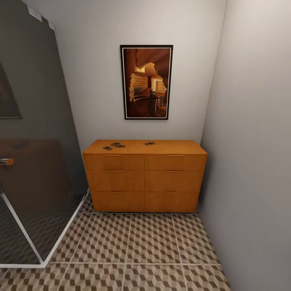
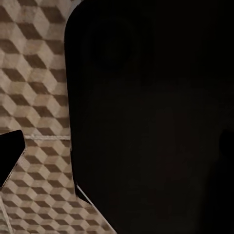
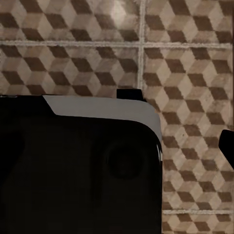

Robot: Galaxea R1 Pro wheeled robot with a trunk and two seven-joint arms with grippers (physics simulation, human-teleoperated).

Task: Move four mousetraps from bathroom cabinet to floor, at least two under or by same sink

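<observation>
Straight ahead, the low orange-brown wooden cabinet [image 1: 144, 176] sits against the back wall under a dark-framed picture [image 1: 146, 82], with small flat dark-brown mousetraps [image 1: 117, 145] lying on its top, toward the left and middle. Both wrist cameras look down on the cube-patterned tiled bathroom floor [image 3: 185, 73] past dark robot bodywork. Whether either hand is clenched or released, I can't tell.

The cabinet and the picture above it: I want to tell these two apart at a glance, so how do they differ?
The cabinet stands on the bathroom floor, while the framed picture hangs on the wall above it. The cabinet is wide and low; the picture is tall and narrow. The cabinet is plain orange-brown wood with drawer fronts; the picture has a thin dark frame. Small dark mousetraps lie on the cabinet's top. Both show warm brown tones.
</observation>
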